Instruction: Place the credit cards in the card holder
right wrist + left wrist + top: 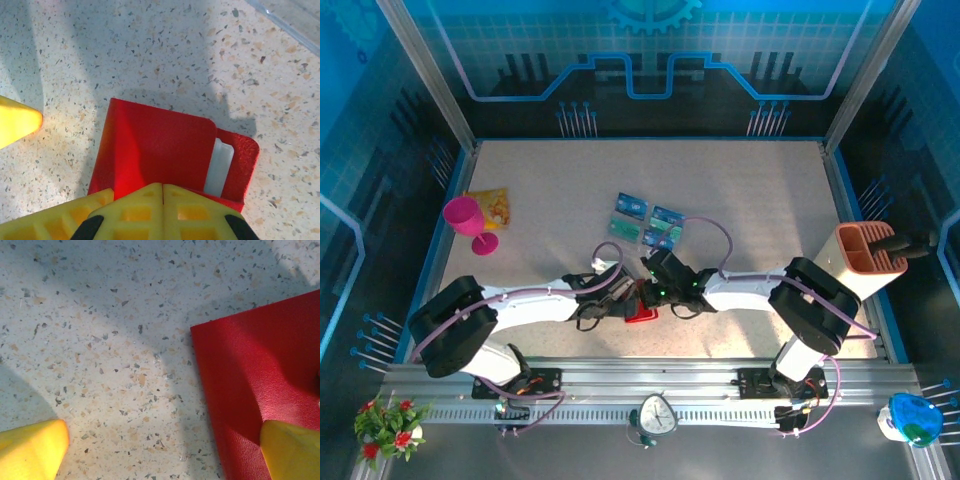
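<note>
blue-green credit cards (647, 224) on table (540, 170), red card holder (640, 316) nearer, partly hidden

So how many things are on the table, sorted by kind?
credit cards: 4
red card holder: 1
pink goblet: 1
yellow packet: 1
orange organizer: 1
Total: 8

The whole table (740, 190) is taken in from above and behind the arm bases (525, 383), the view tilted downward, with the red card holder (640, 315) seen small just below centre. From the left wrist the table is looked down on at very close range, a corner of the card holder (260, 370) being caught at the right. From the right wrist the card holder (155, 150) is framed centrally, equally close. The card holder and the table around it are shared by all three views.
</note>
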{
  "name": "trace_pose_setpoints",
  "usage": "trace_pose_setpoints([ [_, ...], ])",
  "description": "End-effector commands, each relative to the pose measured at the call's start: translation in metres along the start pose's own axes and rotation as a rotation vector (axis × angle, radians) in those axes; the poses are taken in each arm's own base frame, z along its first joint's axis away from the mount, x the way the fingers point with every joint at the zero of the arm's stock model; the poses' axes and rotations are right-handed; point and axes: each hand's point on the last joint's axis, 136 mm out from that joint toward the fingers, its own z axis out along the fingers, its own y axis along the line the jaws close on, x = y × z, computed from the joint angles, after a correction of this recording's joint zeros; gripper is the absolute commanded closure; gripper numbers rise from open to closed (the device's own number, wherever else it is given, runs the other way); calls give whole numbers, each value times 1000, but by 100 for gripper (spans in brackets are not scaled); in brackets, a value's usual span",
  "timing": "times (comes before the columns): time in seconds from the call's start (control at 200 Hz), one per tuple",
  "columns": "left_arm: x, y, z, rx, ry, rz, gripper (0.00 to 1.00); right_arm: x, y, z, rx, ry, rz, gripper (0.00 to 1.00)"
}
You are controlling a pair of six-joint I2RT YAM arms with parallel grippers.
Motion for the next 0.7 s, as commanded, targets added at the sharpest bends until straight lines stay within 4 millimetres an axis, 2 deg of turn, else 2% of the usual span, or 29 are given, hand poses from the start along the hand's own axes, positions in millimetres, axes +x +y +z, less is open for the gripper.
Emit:
trace_pose_setpoints([
  [0.0, 30, 5, 16, 14, 95, -43, 1, 96, -16, 4, 54, 294, -94, 100],
  [0.305, 27, 18, 5, 25, 49, -152, 1, 114, -20, 4, 114, 308, -163, 100],
  [0.695, 22, 29, -4, 18, 27, -194, 1, 152, -40, 5, 194, 322, -150, 100],
])
